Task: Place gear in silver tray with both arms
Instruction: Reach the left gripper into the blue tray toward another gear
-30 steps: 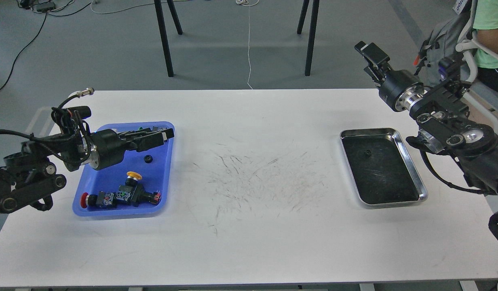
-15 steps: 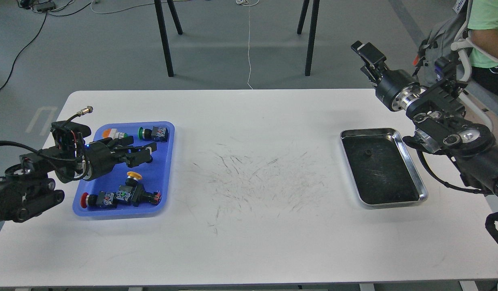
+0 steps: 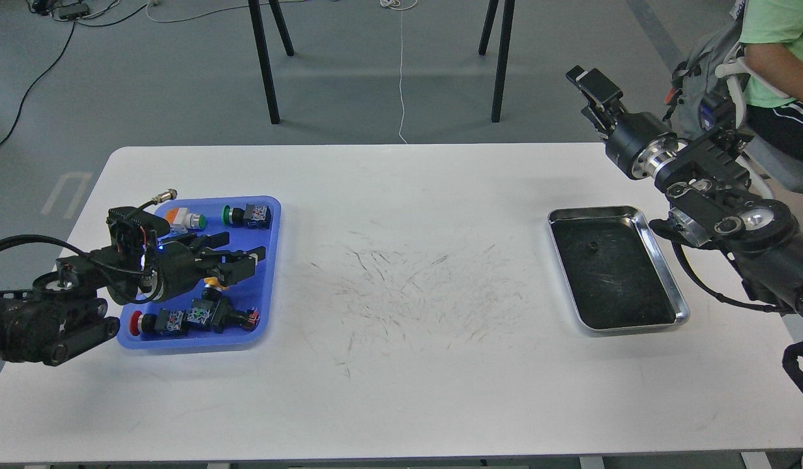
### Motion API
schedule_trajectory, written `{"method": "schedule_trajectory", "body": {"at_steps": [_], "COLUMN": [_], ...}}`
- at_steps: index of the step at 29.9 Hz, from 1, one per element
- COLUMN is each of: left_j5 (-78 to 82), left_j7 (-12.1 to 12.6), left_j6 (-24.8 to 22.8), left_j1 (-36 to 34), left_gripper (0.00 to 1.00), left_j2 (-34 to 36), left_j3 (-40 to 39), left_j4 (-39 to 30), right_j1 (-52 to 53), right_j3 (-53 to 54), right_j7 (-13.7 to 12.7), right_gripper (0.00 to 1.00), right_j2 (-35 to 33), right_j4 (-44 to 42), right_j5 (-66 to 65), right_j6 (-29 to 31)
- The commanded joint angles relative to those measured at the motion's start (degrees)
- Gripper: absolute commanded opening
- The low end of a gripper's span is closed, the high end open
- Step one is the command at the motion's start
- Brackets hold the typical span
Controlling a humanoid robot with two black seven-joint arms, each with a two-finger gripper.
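Here the left pincer point(image 3: 235, 257) hangs spread over the blue tray point(image 3: 263, 319) among push-button switches point(image 3: 199, 316), gripping nothing; the gear point(image 3: 592, 246) seemingly lies in the blue tray beneath this pincer; closing now risks snagging a switch; farther off, the right pincer point(image 3: 587, 85) hovers raised, opening unclear.

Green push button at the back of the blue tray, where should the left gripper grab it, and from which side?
The green push button lies on its side, cap pointing left. Probably come from above and pinch its black body across the near and far faces; the blue tray wall crowds its right end.
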Motion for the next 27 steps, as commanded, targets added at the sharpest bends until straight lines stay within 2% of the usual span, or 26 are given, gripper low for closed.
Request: {"method": "schedule_trajectory", "body": {"at_steps": [1,27], "left_j5": [0.4,0.4], "left_j7": [0.0,0.0], "left_j6": [0.2,0.2], "left_j1": [0.1,0.6], "left_gripper": [0.84,0.68], "left_j2": [0.0,-4.0], "left_j3": [0.4,1.9], "left_j4": [0.7,6.8], "right_j1": [0.2,0.0], "right_j3": [-0.1,-0.2], "right_j7": [0.0,0.0], "right_gripper": [0.92,0.92], "right_j2": [0.1,0.0], "right_j4": [0.0,-0.1], "right_j5": [0.0,0.0], "right_j6": [0.1,0.1]}}
